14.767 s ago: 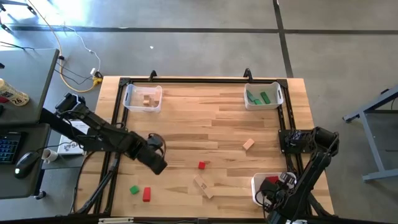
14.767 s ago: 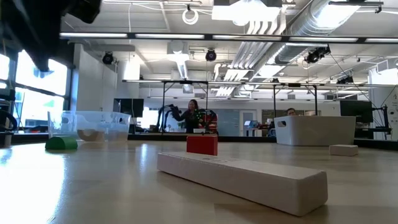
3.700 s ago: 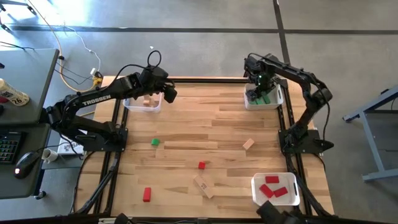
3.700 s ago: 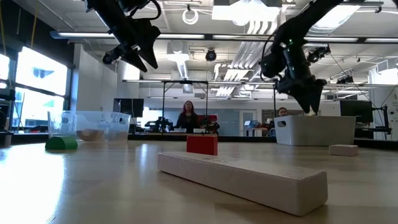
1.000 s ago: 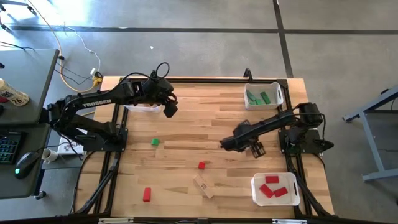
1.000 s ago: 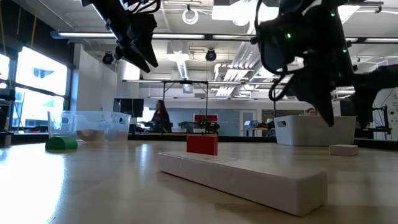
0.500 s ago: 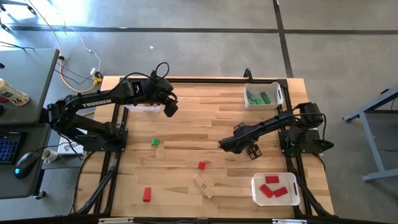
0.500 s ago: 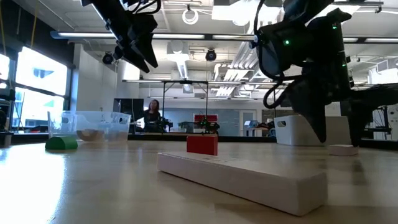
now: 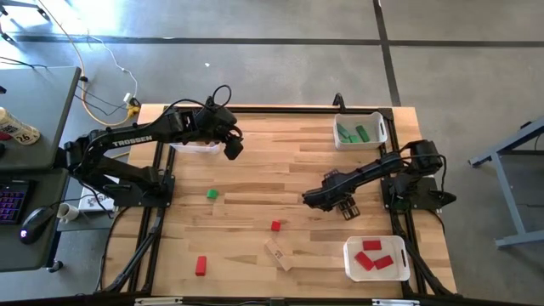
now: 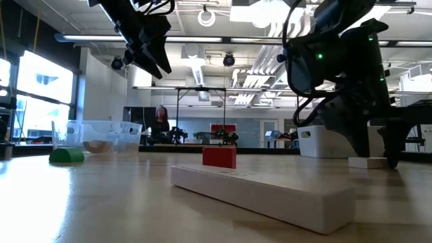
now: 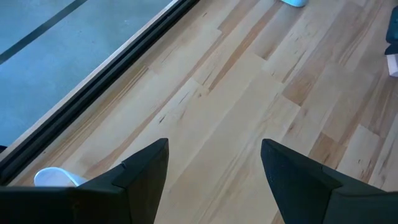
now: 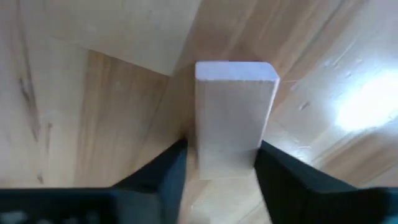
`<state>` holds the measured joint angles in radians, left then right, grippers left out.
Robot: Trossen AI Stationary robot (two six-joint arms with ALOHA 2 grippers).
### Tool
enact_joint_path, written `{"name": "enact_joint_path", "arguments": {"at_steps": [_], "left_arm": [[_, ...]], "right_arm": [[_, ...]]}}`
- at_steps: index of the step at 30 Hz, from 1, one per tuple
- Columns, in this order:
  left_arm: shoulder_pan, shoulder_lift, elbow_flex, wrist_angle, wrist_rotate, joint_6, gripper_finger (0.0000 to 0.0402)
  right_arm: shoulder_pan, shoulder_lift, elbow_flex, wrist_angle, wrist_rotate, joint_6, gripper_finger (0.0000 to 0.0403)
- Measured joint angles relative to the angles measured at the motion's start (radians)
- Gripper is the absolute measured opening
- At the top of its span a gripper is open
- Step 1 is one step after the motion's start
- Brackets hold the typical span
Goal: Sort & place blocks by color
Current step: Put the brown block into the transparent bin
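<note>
Tan block [image 12: 235,118] lies on the table [image 9: 280,170] left of the red-block bin [image 9: 376,257], lengthwise between the right gripper's [image 12: 217,163] fingers, pinched at its sides; left gripper [image 9: 231,148] hangs open, well apart.

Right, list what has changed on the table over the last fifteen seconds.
The right gripper left the red bin, visited the green bin, then dropped over the tan block, fingers closing around it. The left gripper rose toward the tan bin. One green block left the tabletop. Other loose blocks stayed.
</note>
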<state>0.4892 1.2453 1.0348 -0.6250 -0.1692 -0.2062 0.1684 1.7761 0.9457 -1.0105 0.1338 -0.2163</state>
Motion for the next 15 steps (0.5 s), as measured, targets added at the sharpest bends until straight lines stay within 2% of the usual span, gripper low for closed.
{"name": "enact_joint_path", "arguments": {"at_steps": [4,10,15], "left_arm": [[0.0,0.0,0.0,0.0,0.0,0.0,0.0243],[0.0,0.0,0.0,0.0,0.0,0.0,0.0243],[0.0,0.0,0.0,0.0,0.001,0.004,0.0243]], "right_arm": [[0.0,-0.001,0.0,-0.002,-0.034,0.048,0.0092],[0.002,0.002,0.012,-0.008,-0.058,0.138,0.0092],[0.003,0.0,0.062,0.005,-0.119,0.2,0.0092]]}}
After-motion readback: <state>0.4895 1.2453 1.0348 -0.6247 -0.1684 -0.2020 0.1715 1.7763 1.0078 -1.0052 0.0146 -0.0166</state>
